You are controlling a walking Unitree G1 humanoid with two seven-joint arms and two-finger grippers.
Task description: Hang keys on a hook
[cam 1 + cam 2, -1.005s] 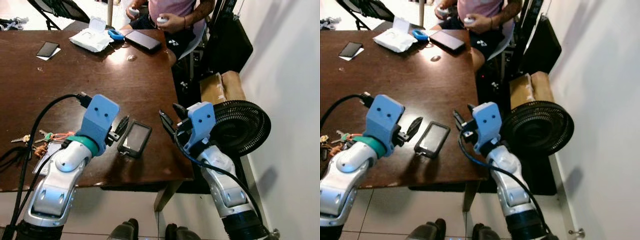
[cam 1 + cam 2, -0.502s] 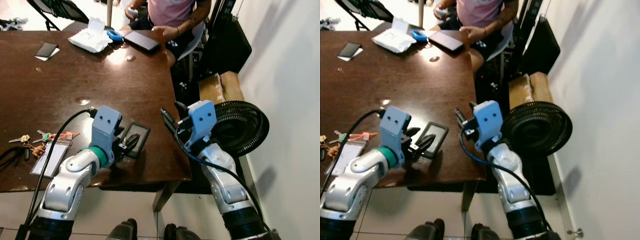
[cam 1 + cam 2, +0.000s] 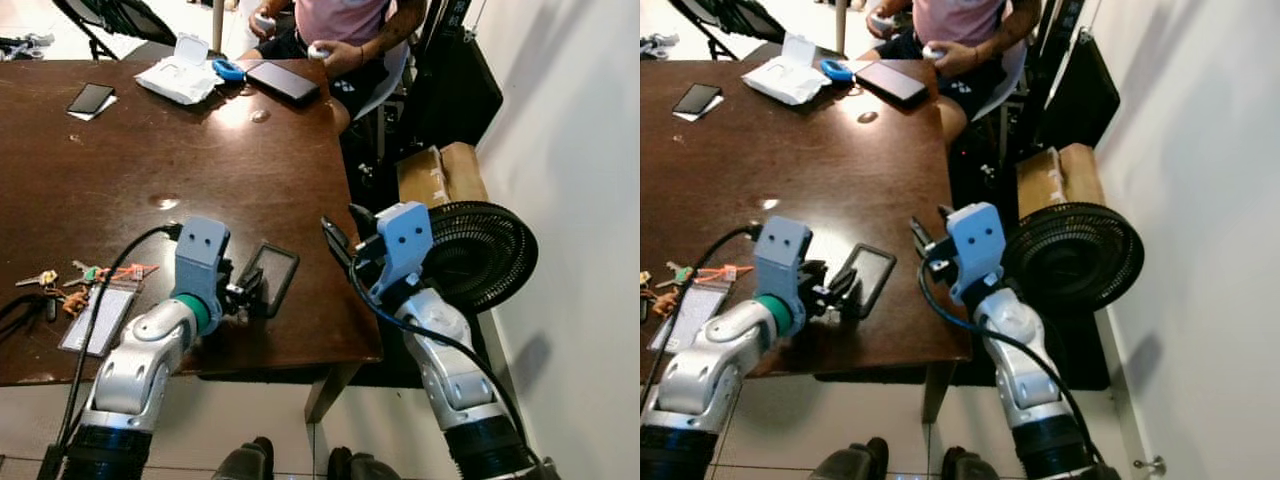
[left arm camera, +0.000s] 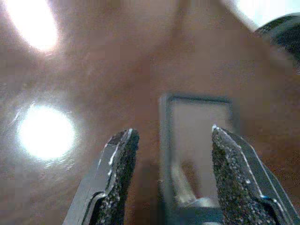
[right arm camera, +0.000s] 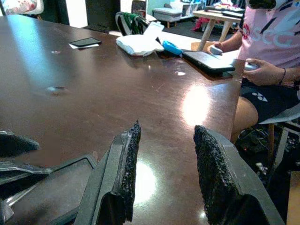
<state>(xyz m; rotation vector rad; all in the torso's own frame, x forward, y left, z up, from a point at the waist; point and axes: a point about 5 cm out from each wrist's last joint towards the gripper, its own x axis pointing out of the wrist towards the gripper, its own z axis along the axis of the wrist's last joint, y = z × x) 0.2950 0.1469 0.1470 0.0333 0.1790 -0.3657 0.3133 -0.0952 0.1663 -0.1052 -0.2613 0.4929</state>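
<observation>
- Two grippers are over the near edge of the dark wooden table (image 3: 120, 140) in the left eye view. The left gripper (image 3: 250, 292) sits low at the near end of a black phone (image 3: 272, 279), while the keys (image 3: 70, 281) lie well apart at the table's left edge beside a card (image 3: 95, 318); no hook can be made out. The right gripper (image 3: 338, 240) hovers past the table's corner, probably kept clear.
- Right eye view: a person (image 3: 965, 25) sits at the far end holding small controllers; a black fan (image 3: 1072, 256) stands on the floor beside the right arm.
- Left wrist view: the fingers (image 4: 117, 159) are spread wide, straddling the phone's edge without pinching it, a pose aimed at the phone, not the keys.
- Right wrist view: the fingers (image 5: 127, 164) stand parted and empty above bare tabletop.
</observation>
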